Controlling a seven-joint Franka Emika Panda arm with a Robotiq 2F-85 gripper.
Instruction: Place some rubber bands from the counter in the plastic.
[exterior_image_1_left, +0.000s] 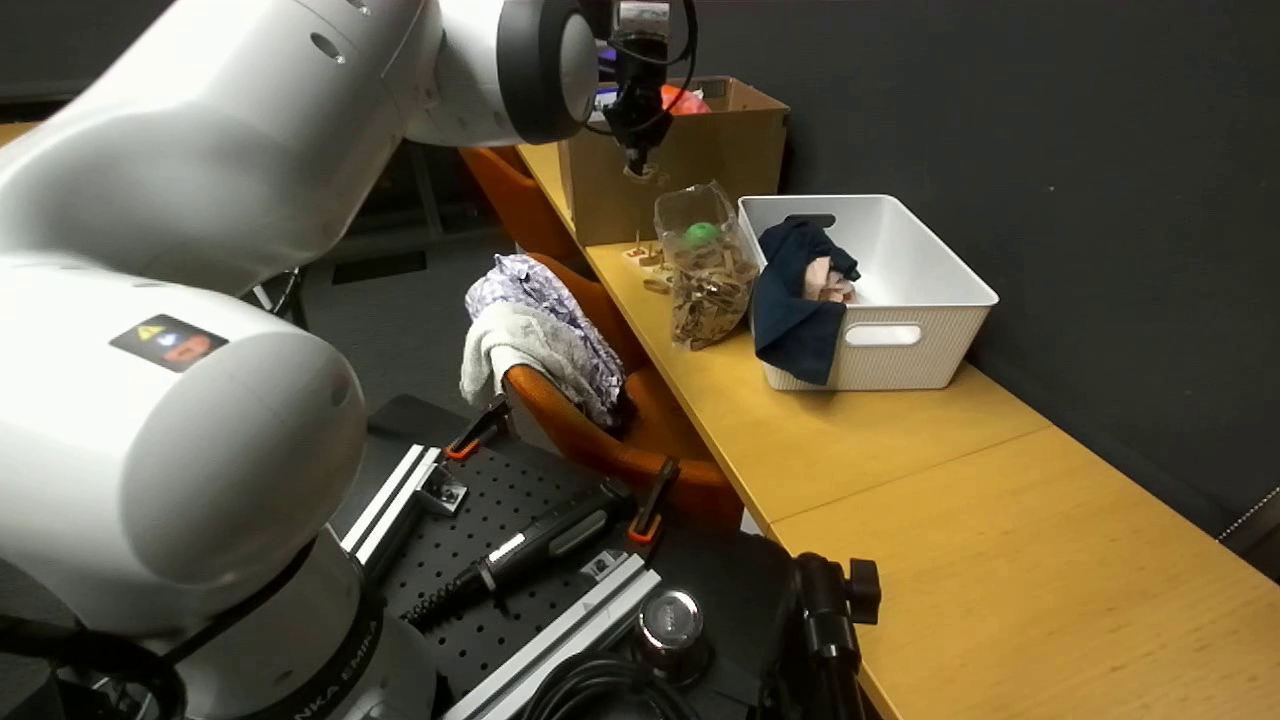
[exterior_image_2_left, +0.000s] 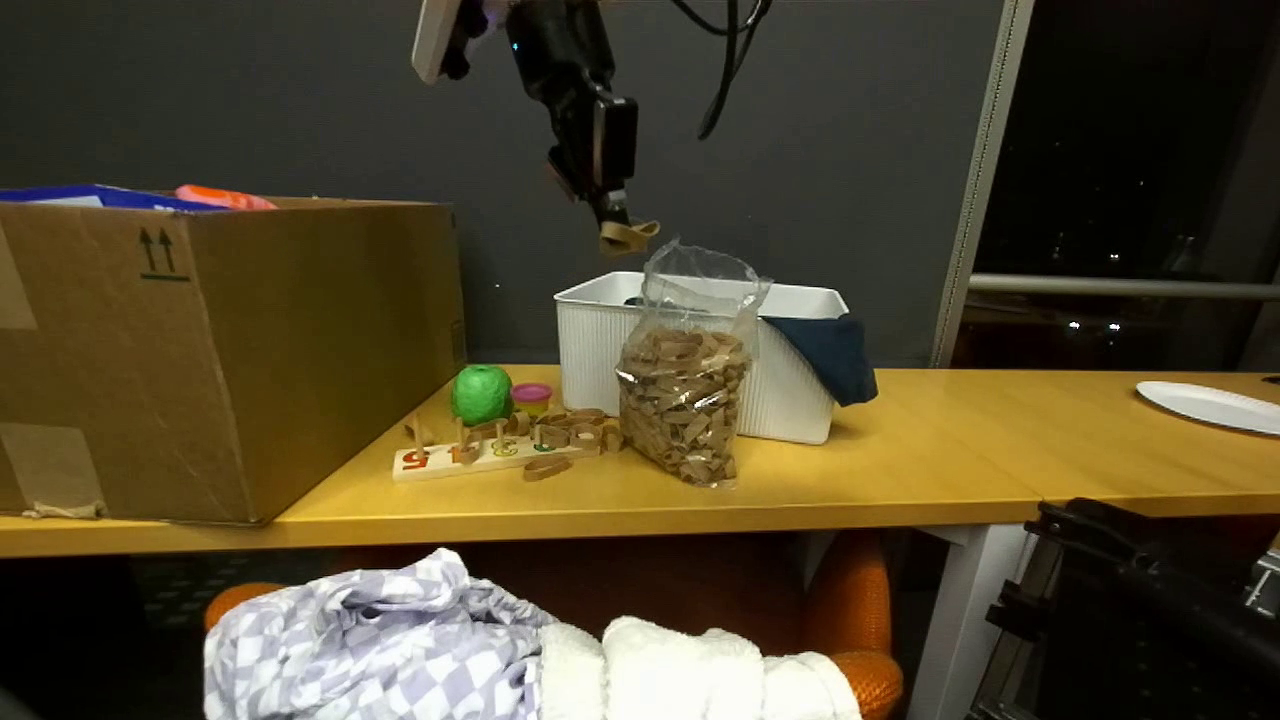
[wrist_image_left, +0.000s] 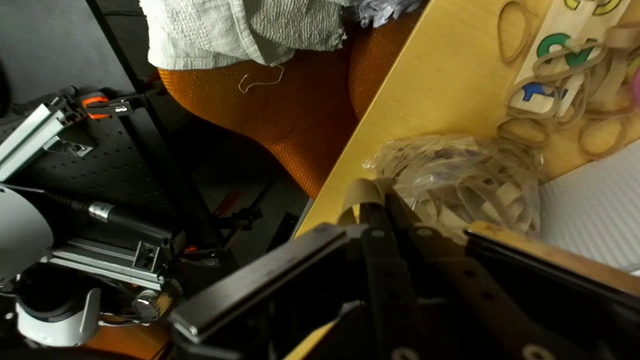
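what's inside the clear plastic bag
In both exterior views, tan rubber bands fill the lower part of the clear plastic bag; whatever lies deep in the heap is covered by the outer ones. The band in the gripper is not inside yet.

In an exterior view: tan rubber bands (exterior_image_2_left: 685, 405); from those, green ball (exterior_image_2_left: 482, 395) 9 o'clock, purple-white checked cloth (exterior_image_2_left: 370, 640) 8 o'clock, navy cloth (exterior_image_2_left: 825, 355) 2 o'clock.

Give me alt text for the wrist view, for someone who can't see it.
The end effector grips a tan rubber band above the counter, near a clear bag of bands. At upper right, loose bands lie on and around a numbered board.
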